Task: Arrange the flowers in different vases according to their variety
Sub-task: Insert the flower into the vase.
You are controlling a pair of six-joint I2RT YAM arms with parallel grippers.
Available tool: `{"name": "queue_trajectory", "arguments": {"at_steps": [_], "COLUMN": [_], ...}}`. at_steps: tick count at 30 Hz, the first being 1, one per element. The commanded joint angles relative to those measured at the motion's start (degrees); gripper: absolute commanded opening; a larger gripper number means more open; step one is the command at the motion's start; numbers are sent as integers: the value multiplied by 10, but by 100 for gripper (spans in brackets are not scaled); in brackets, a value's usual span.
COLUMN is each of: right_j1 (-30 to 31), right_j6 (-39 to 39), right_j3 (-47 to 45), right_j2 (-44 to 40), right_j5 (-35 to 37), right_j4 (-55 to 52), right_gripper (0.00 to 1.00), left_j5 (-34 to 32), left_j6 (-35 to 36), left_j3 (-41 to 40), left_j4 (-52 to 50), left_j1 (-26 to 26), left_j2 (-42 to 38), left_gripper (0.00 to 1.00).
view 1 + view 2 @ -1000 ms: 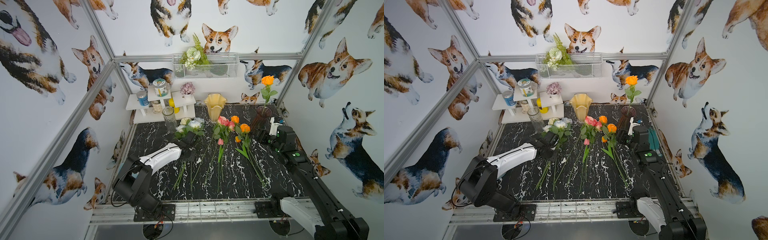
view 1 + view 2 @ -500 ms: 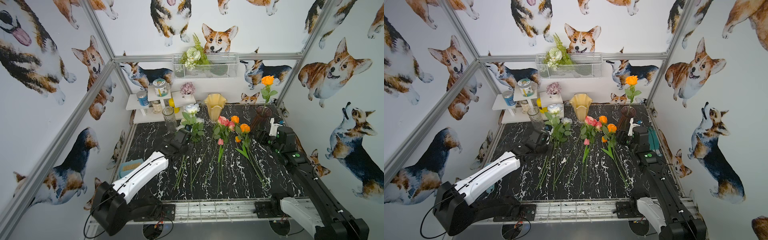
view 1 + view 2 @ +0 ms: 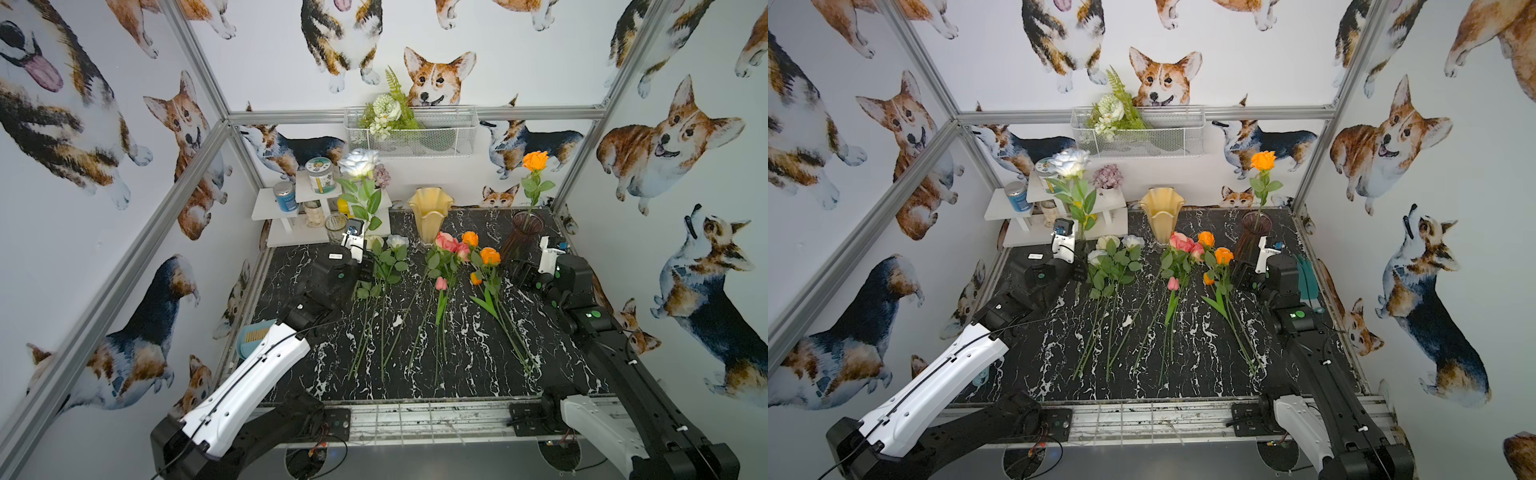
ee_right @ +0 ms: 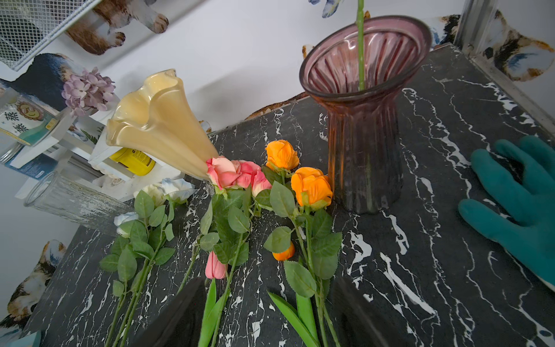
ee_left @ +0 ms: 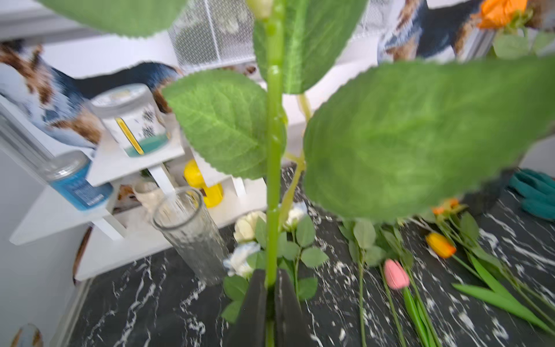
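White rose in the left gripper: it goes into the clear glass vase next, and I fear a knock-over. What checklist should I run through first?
1. Grip: the left gripper is shut on the stem of the white rose: ok.
2. Rose upright in the jaws: ok.
3. The clear glass vase upright and empty: ok.
4. Stem over the vase's mouth: not ok, it stands beside it.
5. Stem's lower end clear of the rim: cannot tell, hidden by the gripper.
6. The right gripper open, empty, apart by the purple vase: ok.
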Motion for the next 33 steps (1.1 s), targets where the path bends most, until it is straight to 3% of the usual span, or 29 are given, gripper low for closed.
{"name": "queue_trajectory", "arguments": {"at_steps": [1,6,12,18,33], "right_j1": [2,2,2,2,2], "right_j6": [9,12,13,14,12], "right_j3": [1,-1,0,-1,-11], "right_j2": [-5,-9,-11,-7,-17], "right_j5": [-11,-15,-16,-15,-12], "right_j4": [28,34,38,45,45], "right_gripper": [72,72,72,72,73], "left_j5": [23,95,146,171,201], "left_j6": [39,29,7,-1,-17], "left_j3": [24,62,86,90,60], "left_j4": [80,154,254,352,467], "left_j1": [42,134,199,218,252], "left_j2": [18,59,108,158,259], "left_gripper": [0,0,0,0,0]}}
